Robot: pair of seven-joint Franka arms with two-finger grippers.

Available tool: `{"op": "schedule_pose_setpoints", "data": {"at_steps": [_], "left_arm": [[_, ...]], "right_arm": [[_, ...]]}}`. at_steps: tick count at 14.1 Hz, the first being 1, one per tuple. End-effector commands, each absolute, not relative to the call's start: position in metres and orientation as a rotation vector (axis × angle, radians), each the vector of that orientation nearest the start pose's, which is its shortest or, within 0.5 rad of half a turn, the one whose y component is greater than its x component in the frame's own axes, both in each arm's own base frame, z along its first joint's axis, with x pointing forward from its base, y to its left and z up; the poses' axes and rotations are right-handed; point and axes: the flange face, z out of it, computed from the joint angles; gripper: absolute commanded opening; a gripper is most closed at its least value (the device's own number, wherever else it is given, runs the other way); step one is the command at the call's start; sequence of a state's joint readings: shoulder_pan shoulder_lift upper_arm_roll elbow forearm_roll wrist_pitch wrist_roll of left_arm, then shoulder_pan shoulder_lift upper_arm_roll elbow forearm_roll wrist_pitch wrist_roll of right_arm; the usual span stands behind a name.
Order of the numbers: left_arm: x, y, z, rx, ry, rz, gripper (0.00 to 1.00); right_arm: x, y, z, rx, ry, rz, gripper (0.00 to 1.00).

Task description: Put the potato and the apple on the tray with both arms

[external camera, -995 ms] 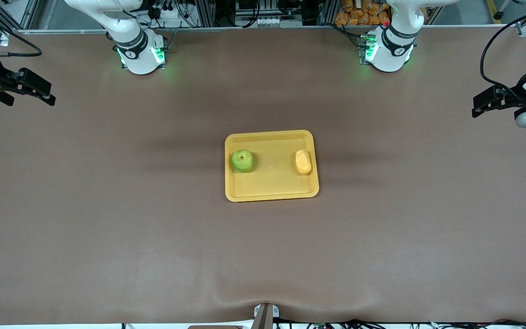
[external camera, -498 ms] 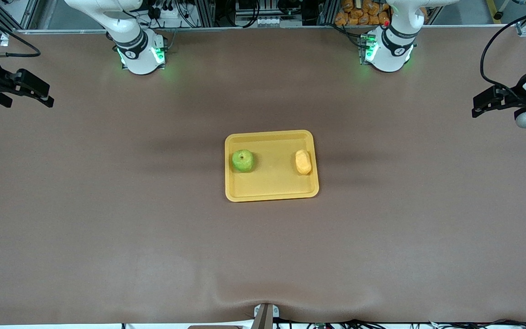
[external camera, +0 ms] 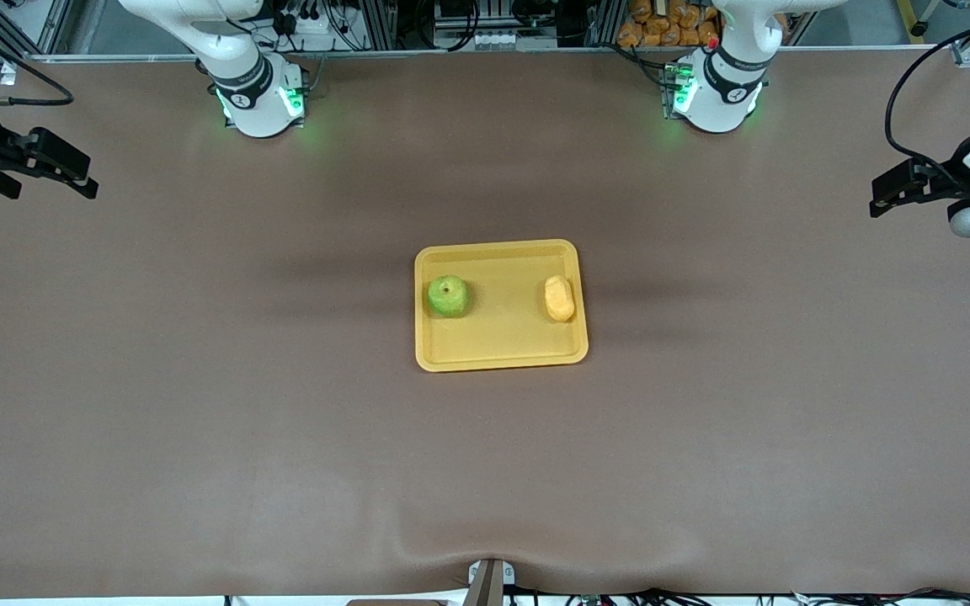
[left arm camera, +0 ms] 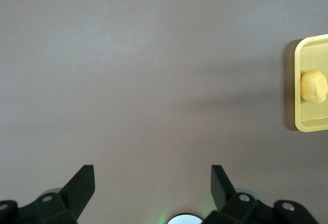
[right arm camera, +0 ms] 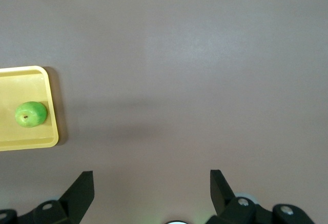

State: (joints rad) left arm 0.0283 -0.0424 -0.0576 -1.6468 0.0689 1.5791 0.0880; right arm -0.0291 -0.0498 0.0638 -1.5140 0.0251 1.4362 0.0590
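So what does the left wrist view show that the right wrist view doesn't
Only the left wrist view shows the potato, lying in the tray by its rim, and the open left gripper. Only the right wrist view shows the apple and the open right gripper. Both show one end of the same tray and bare brown table under an empty gripper.
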Motion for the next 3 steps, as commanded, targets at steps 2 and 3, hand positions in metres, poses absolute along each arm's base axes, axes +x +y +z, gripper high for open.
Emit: {"op": "schedule_pose_setpoints", "data": {"at_steps": [2, 3], "left_arm": [[0.5452, -0.0063, 0.6136, -3.049, 0.182, 0.044, 1.00], [0.5453, -0.0073, 0.6143, -3.050, 0.185, 0.042, 1.00]], "right_arm": [[0.5179, 0.0141, 0.6692, -3.132, 0.036, 0.022, 1.00], [0.5184, 0.0135, 0.6684, -3.131, 0.038, 0.025, 1.00]]}}
